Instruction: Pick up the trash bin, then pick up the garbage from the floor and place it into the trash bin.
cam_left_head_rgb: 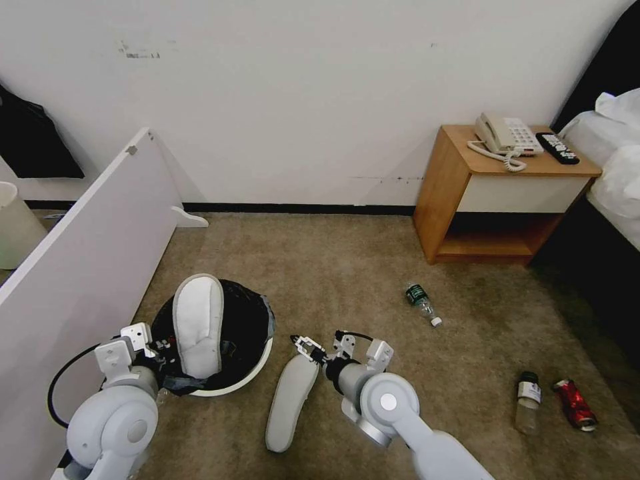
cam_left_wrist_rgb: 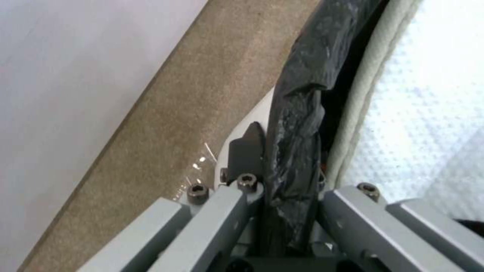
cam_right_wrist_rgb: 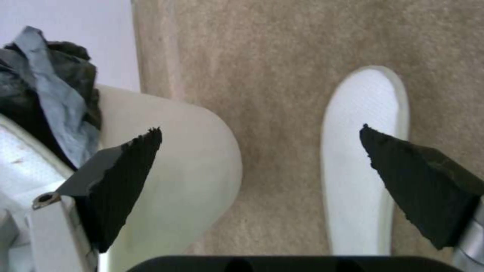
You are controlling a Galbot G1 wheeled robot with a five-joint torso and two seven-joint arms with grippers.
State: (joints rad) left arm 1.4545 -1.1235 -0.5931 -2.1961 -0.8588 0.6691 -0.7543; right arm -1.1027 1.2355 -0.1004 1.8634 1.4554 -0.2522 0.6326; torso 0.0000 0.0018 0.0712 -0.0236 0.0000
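My left gripper (cam_left_head_rgb: 155, 348) pinches the rim of the trash bin (cam_left_head_rgb: 257, 373), its fingers (cam_left_wrist_rgb: 247, 149) pressed onto the crinkled black bag folded over the smooth white plastic wall. The bin is round and small, and it stands beside the white panel (cam_left_head_rgb: 80, 267) on my left. One white slipper (cam_left_head_rgb: 197, 323) already stands on end inside it, its padded, dimpled sole showing.

My right gripper (cam_left_head_rgb: 319, 348) hovers just above the toe of the second slipper (cam_left_head_rgb: 290, 400), which lies flat on the floor (cam_left_head_rgb: 347, 267) just beside the bin. Its fingers (cam_right_wrist_rgb: 126, 181) are spread wide, the dark ridged pads apart and holding nothing, one over the bin wall and one over the slipper.

So I judge the task partly done: the bin is in hand, one slipper is binned. Left on the short-pile beige carpet are this soft, oval slipper, a clear plastic bottle with a green label (cam_left_head_rgb: 423, 303) lying nearer the wooden nightstand (cam_left_head_rgb: 507, 200), a second small clear bottle (cam_left_head_rgb: 528, 402) and a crushed red can (cam_left_head_rgb: 574, 404) well off to my right.
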